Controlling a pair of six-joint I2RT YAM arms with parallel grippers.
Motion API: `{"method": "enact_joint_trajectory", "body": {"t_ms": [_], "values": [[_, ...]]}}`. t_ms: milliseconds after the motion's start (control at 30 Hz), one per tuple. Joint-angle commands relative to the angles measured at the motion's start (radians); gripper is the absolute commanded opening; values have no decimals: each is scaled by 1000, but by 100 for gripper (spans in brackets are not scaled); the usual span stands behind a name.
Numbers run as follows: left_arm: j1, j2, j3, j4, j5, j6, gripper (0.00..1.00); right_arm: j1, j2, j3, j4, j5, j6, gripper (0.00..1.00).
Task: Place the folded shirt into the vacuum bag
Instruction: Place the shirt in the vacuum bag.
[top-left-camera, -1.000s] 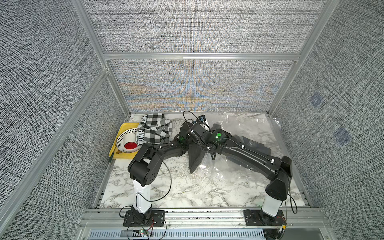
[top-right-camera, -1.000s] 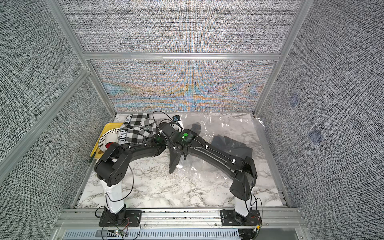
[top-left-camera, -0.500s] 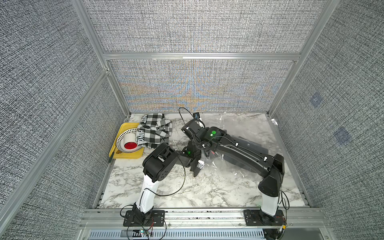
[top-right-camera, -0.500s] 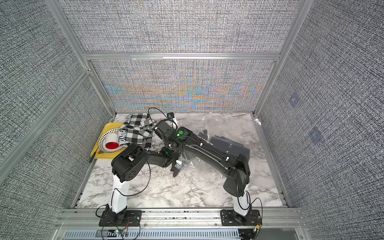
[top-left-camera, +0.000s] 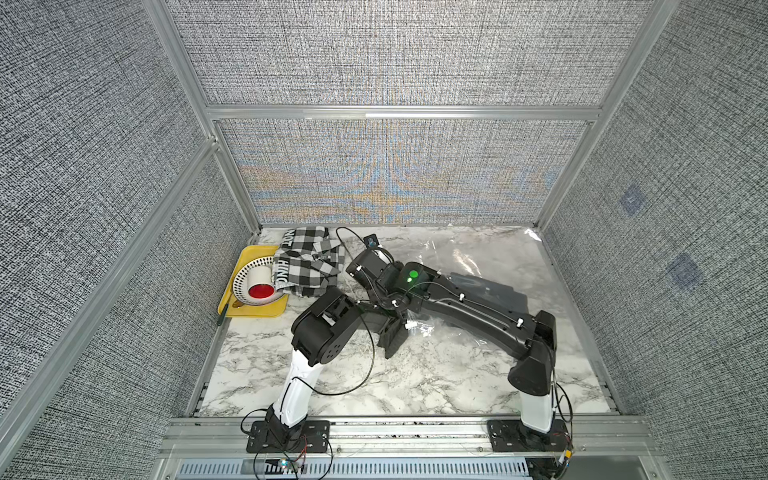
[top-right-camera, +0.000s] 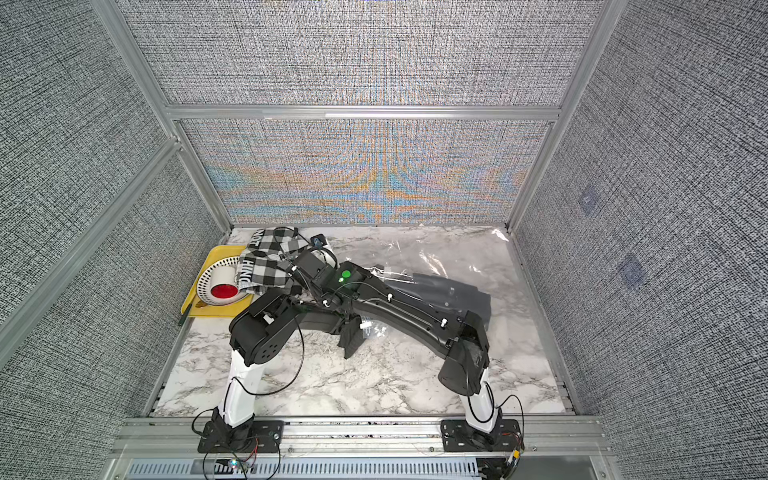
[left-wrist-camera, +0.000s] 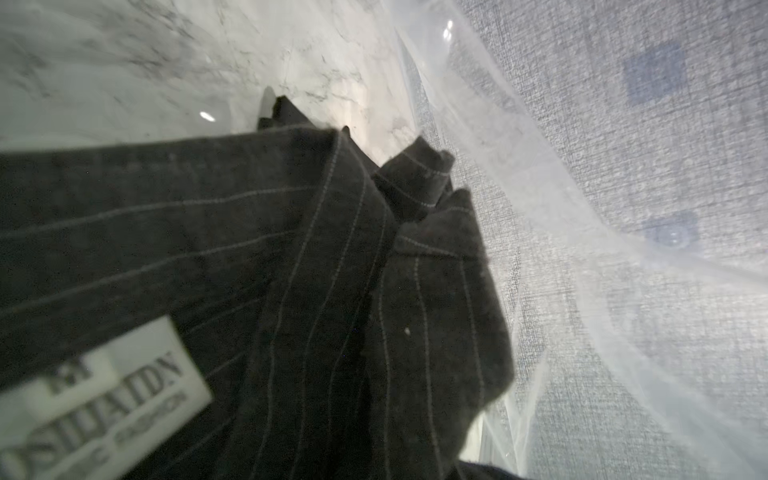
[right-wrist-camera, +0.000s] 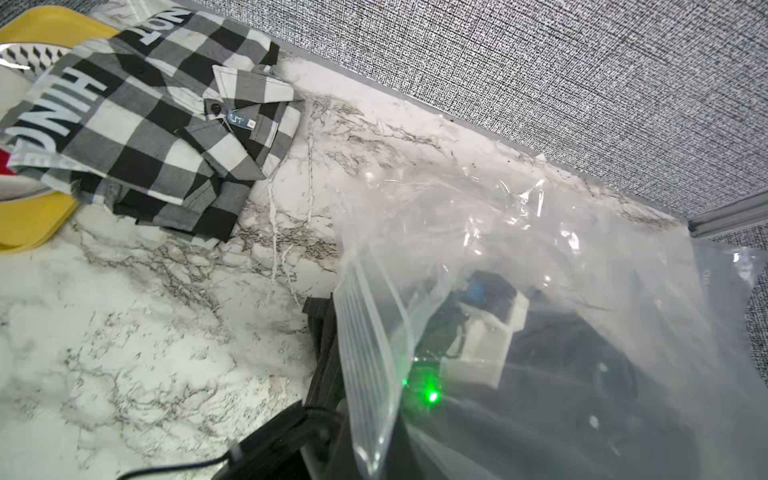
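The folded shirt (left-wrist-camera: 291, 249) is dark with thin pale stripes and a white label. It fills the left wrist view, with the vacuum bag's clear plastic (left-wrist-camera: 561, 187) beside it. In both top views a dark end of the shirt (top-left-camera: 392, 343) (top-right-camera: 349, 343) hangs under my left gripper (top-left-camera: 388, 322), which is shut on it; the cloth hides the fingers. The vacuum bag (top-left-camera: 457, 257) (top-right-camera: 415, 257) lies across the back right of the table. My right gripper (right-wrist-camera: 361, 465) is shut on the bag's ribbed zip edge (right-wrist-camera: 365, 332) and holds it raised. My left wrist shows through the plastic.
A black-and-white checked shirt (top-left-camera: 309, 262) (right-wrist-camera: 145, 116) lies at the back left, partly over a yellow tray (top-left-camera: 253, 309) with a patterned plate and a red-filled cup (top-left-camera: 259, 291). A dark grey folded garment (top-right-camera: 453, 295) lies in the bag under my right arm. Walls enclose three sides.
My left arm moved slightly toward the front and lowered the dark shirt. My right arm shifted slightly left, still holding the bag's edge.
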Motion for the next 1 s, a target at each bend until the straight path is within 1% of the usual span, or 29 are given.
{"method": "enact_joint_trajectory", "body": {"t_ms": [0,133,233,300,367,433,533,633,733,800,900,933,967], "values": [[0,8,35,-80,103,109,0,31,-38,-24,24,-3,-12,0],[30,24,80,-163,245,202,0,55,-107,-81,17,37,-17,0],[58,39,115,-230,350,267,0,57,-153,-125,29,31,-19,0],[64,53,177,-330,418,323,0,58,-160,-141,46,11,-35,0],[64,50,225,-408,455,360,0,57,-138,-139,44,5,-46,0],[63,36,248,-391,497,330,0,57,-110,-135,43,6,-48,0],[55,44,337,-460,552,281,0,55,-77,-137,57,-6,-56,0],[55,40,369,-473,574,228,0,54,-50,-132,69,-19,-62,0],[60,68,417,-464,602,134,0,54,-39,-134,70,-23,-59,0],[70,108,434,-381,611,-1,0,54,-39,-136,70,-33,-56,0],[96,186,433,-55,603,-337,0,54,-43,-141,60,-41,-42,0],[103,216,445,39,590,-446,0,56,-48,-149,60,-44,-38,0],[105,245,462,88,580,-526,0,56,-51,-157,60,-47,-34,0]]}}
